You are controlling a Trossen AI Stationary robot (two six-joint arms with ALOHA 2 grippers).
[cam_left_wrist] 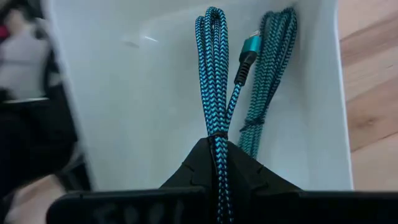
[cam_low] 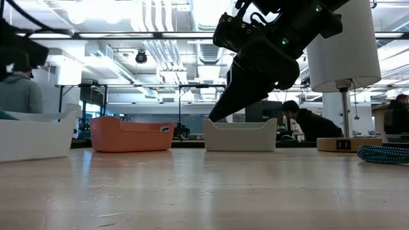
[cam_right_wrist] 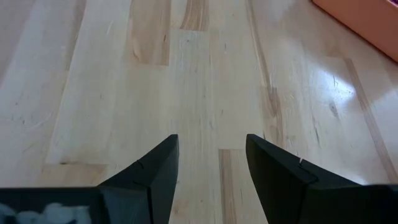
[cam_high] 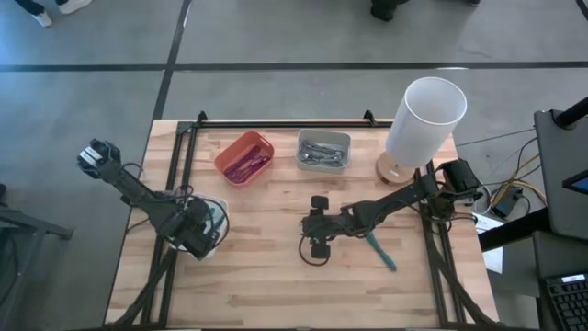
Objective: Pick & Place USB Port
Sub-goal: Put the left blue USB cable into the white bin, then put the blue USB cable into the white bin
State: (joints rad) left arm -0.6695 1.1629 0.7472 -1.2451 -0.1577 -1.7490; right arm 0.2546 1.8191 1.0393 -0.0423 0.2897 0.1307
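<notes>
A teal braided USB cable (cam_left_wrist: 213,68), folded into a bundle, is in my left gripper (cam_left_wrist: 216,142), which is shut on it over the white bin (cam_left_wrist: 137,93) at the table's left (cam_high: 213,223). Its plug (cam_left_wrist: 247,51) shows beside the loop. A second teal bundle (cam_left_wrist: 268,74) lies on the bin's floor. Another teal cable (cam_high: 378,250) lies on the wood near my right arm and also shows in the low view (cam_low: 383,153). My right gripper (cam_right_wrist: 211,155) is open above bare wood at mid-table (cam_high: 315,228), touching nothing. My left gripper pinches the folded cable's strands (cam_left_wrist: 216,127) between its two fingertips, several strands together. The fingers come from above, pointing down into the white bin and lying along the bundle. The looped end (cam_left_wrist: 211,15) reaches past the fingertips over the bin's floor; whether it rests there I cannot tell.
An orange bin (cam_high: 244,156) and a grey bin (cam_high: 323,150) with grey cable bundles stand toward the far edge. A white lamp (cam_high: 421,119) on a wooden base stands at the far right. Bare wood (cam_high: 266,276) stretches along the near side. People show in the room beyond.
</notes>
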